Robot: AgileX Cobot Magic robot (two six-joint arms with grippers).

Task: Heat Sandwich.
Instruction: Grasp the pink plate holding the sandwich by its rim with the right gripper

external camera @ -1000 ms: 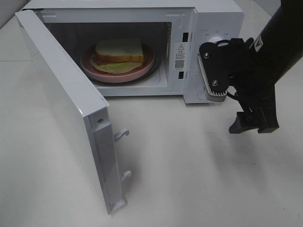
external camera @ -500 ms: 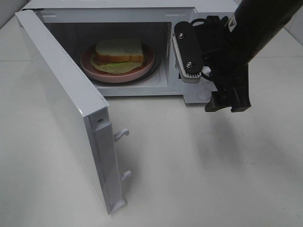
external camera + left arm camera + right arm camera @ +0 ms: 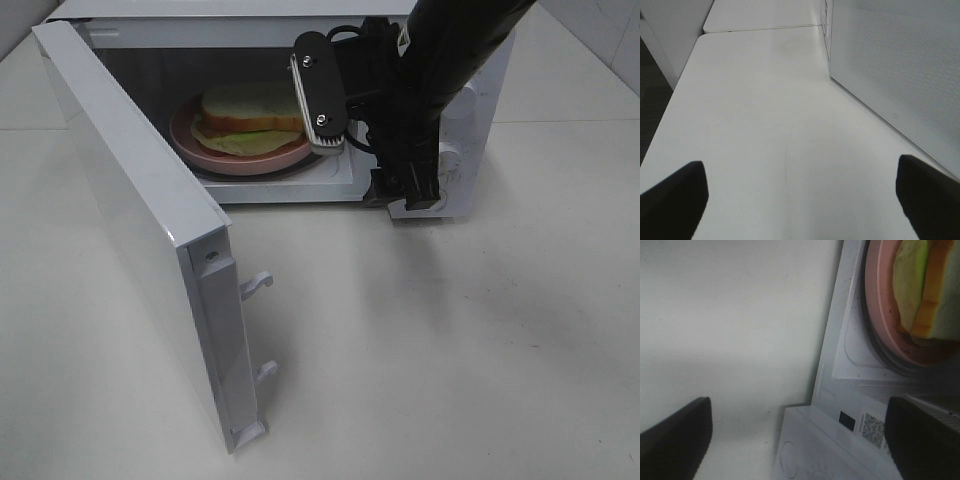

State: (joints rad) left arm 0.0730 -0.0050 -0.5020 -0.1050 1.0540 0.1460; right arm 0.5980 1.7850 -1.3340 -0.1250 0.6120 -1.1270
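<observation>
The boxy white microwave oven (image 3: 240, 30) stands at 12 o'clock, its white hinged door (image 3: 130, 220) swung out toward 7 o'clock. Closing that door now would likely strike the right gripper (image 3: 370, 170), which hangs at the cavity mouth, at 3 o'clock of the round pink plate (image 3: 190, 145). A reach inward could also knock the plate's rim. On the plate sits the white-bread sandwich (image 3: 250, 110) with green filling. Both the right and left gripper (image 3: 800, 200) have fingers spread wide, holding nothing.
</observation>
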